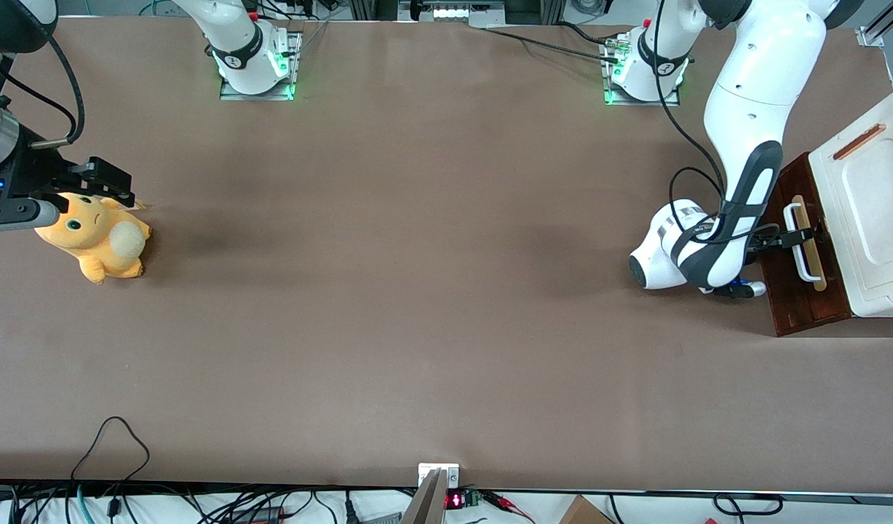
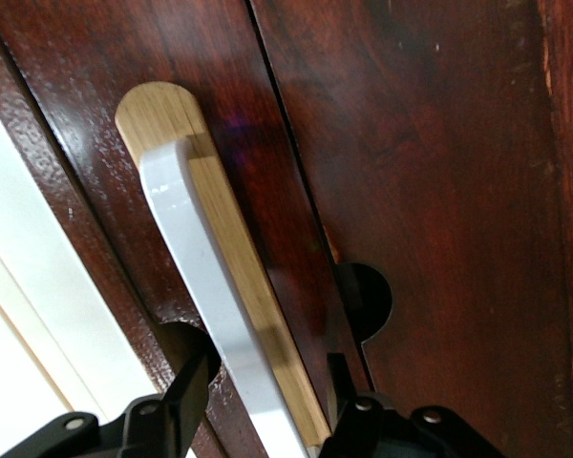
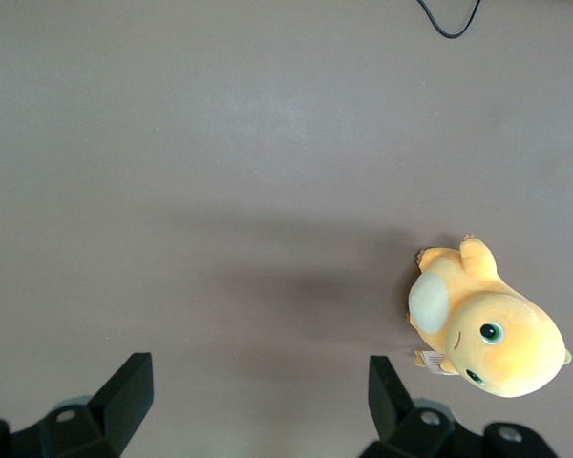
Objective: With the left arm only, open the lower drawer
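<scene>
At the working arm's end of the tabletop (image 1: 431, 306), the lower drawer (image 1: 795, 291) is shut, its brown front showing beside the white top (image 1: 872, 218). The left arm (image 1: 744, 145) bends down to it, and its claw (image 2: 263, 405) is open, with one black finger on each side of the white handle (image 2: 196, 258), not squeezing it. An orange plush toy (image 1: 97, 236) lies near the parked arm's end, at about 9 o'clock from the drawer.

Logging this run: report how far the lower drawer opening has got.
Done: the left arm has reached the lower drawer, and its gripper sits open with a finger on each side of the white loop handle. In hand: taking hold. Left: closing and pulling; the drawer still looks shut.
</scene>
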